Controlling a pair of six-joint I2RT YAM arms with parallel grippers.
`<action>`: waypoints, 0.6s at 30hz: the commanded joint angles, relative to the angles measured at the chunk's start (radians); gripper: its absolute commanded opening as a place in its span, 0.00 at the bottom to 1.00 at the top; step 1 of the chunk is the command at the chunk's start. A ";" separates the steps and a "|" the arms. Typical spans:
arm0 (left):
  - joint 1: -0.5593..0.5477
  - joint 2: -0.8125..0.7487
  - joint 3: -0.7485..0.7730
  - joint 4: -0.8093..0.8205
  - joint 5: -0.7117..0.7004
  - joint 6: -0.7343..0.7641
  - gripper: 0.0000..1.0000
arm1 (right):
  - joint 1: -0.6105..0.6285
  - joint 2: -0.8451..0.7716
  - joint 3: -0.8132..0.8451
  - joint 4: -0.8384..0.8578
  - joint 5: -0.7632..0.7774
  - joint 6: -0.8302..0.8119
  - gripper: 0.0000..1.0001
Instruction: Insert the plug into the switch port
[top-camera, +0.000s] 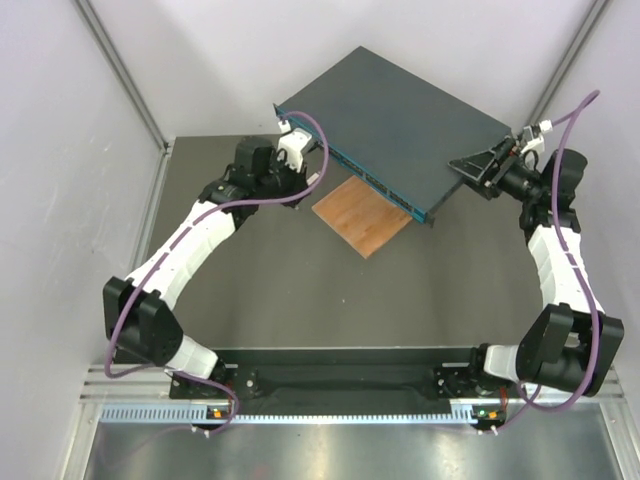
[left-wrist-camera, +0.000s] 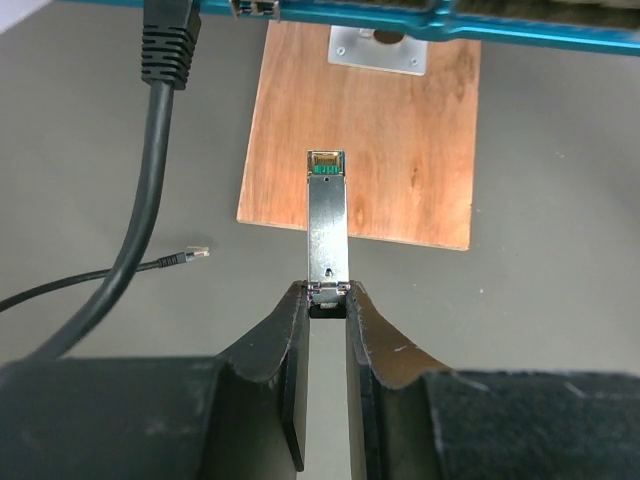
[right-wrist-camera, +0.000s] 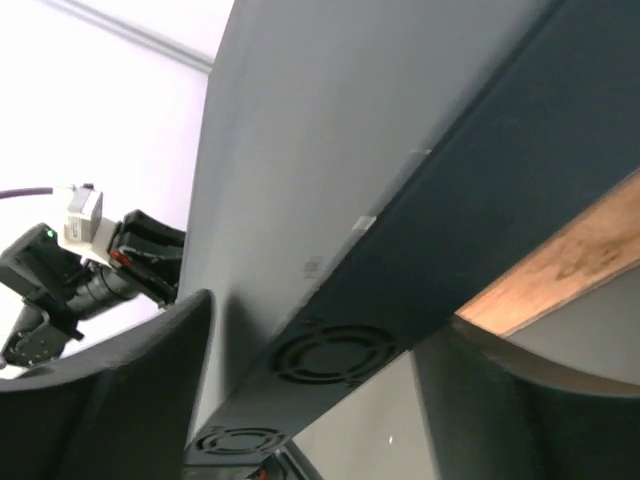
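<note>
The switch (top-camera: 400, 130) lies at the back, its teal port face (top-camera: 365, 178) turned toward the left arm. In the left wrist view that face (left-wrist-camera: 420, 22) runs along the top, with one switch port (left-wrist-camera: 255, 8) showing at the edge. The plug (left-wrist-camera: 200, 250), pale on a thin black cable, lies loose on the table left of my left gripper (left-wrist-camera: 328, 292). That gripper is shut on a silver cable-less module (left-wrist-camera: 327, 215) pointing at the teal face. My right gripper (right-wrist-camera: 320, 370) stands open astride the switch's vented side (right-wrist-camera: 330, 355).
A brown wooden board (top-camera: 362, 215) with a small metal plate (left-wrist-camera: 378, 48) lies under the switch's front edge. A thick black cable (left-wrist-camera: 150, 200) with a booted connector rises toward the teal face at the left. White walls close in the table at the back and sides.
</note>
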 joint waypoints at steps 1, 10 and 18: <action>0.004 0.029 0.065 0.067 -0.015 -0.025 0.00 | 0.012 -0.009 0.005 0.096 0.020 0.025 0.72; -0.012 0.059 0.140 0.064 0.016 -0.073 0.00 | 0.018 -0.004 0.013 0.093 0.017 0.030 0.24; -0.015 0.075 0.154 0.067 0.012 -0.073 0.00 | 0.022 -0.012 0.016 0.087 0.015 0.026 0.00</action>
